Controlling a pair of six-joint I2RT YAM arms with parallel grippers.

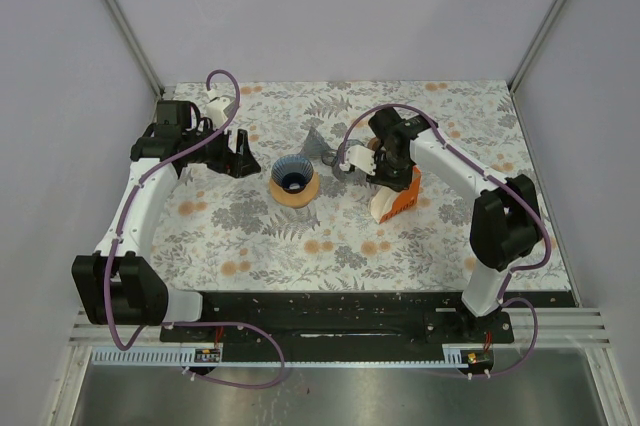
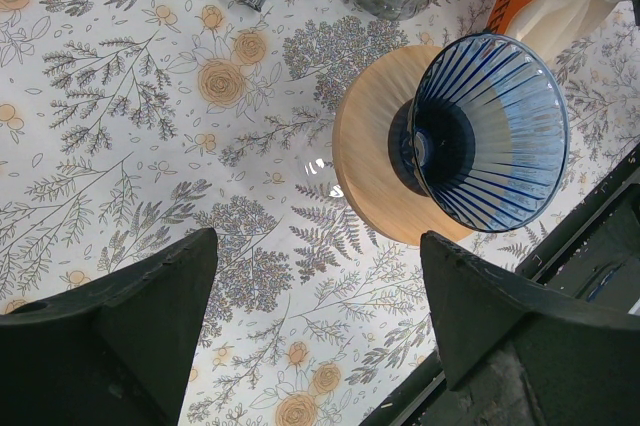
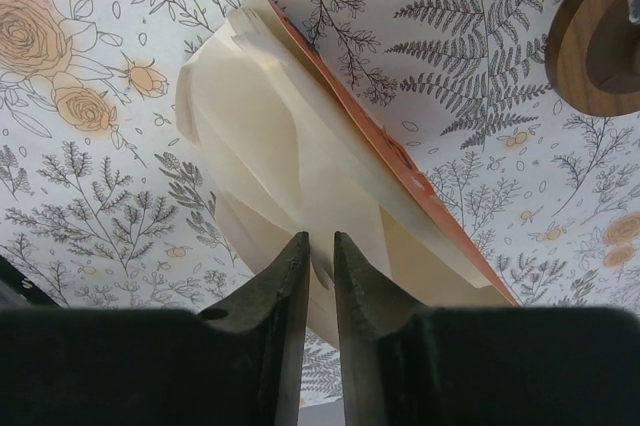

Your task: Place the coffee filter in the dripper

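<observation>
Cream filter (image 3: 290,146) between right fingers (image 3: 268,318) (narrow gap).

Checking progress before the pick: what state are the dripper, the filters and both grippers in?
dripper: upright on its wooden base, empty, no filter inside.
coffee filters: stacked against their orange pack.
left gripper: open, holding nothing.
right gripper: jaws nearly together at the filters' edge; grip unclear.

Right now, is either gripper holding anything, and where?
Left gripper open, empty. Right gripper straddles the near edge of the coffee filters; a closed grip cannot be told.
</observation>
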